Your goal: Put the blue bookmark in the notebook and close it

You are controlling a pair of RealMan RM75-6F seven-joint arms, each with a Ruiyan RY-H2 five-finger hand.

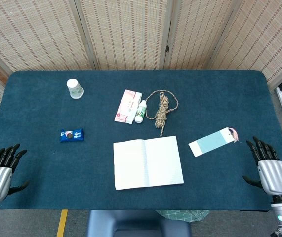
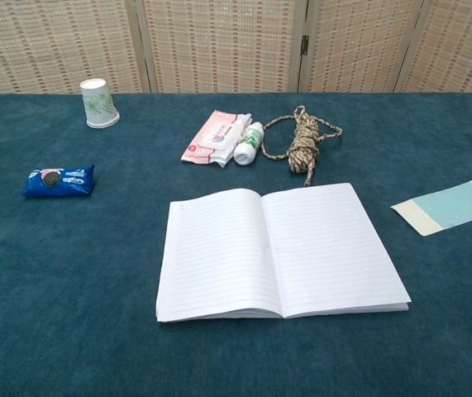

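Observation:
A lined notebook (image 1: 147, 163) (image 2: 278, 251) lies open and flat near the table's front middle. The blue and cream bookmark (image 1: 213, 141) (image 2: 451, 204), with a small pink tassel, rests on the cloth to the notebook's right, apart from it. My right hand (image 1: 268, 166) hovers at the table's right front corner, fingers spread and empty, a short way right of the bookmark. At the left front corner my left hand (image 1: 1, 168) is held the same way, holding nothing. Neither hand shows in the chest view.
Behind the notebook lie a coiled rope (image 1: 164, 108) (image 2: 305, 140), a small white bottle (image 1: 140, 111) (image 2: 250, 143) and a pink wipes pack (image 1: 127, 106) (image 2: 216, 137). A blue snack packet (image 1: 71, 135) (image 2: 59, 180) and an upturned paper cup (image 1: 74, 89) (image 2: 97, 103) sit to the left.

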